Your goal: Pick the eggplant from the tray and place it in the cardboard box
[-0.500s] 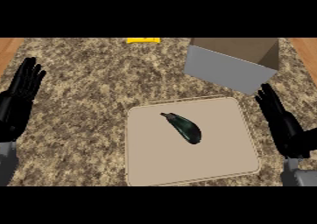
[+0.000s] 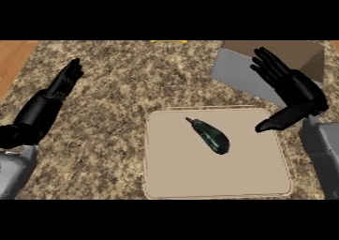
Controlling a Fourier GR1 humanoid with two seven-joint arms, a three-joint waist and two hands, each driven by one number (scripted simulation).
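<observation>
You are only starting: the eggplant (image 2: 211,136) is lying untouched on the tray (image 2: 200,180), your right hand (image 2: 294,91) is hovering unclenched beside the cardboard box (image 2: 252,70), left hand (image 2: 56,93) is resting released.

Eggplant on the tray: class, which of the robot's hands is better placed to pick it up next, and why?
Probably the right hand. It is open at the tray's right edge, near the eggplant and beside the cardboard box. The left hand rests open, far off at the left.

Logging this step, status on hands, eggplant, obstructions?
Left hand open, resting at left. Right hand open, beside tray. Eggplant on tray, untouched. Cardboard box open; nothing blocking.
</observation>
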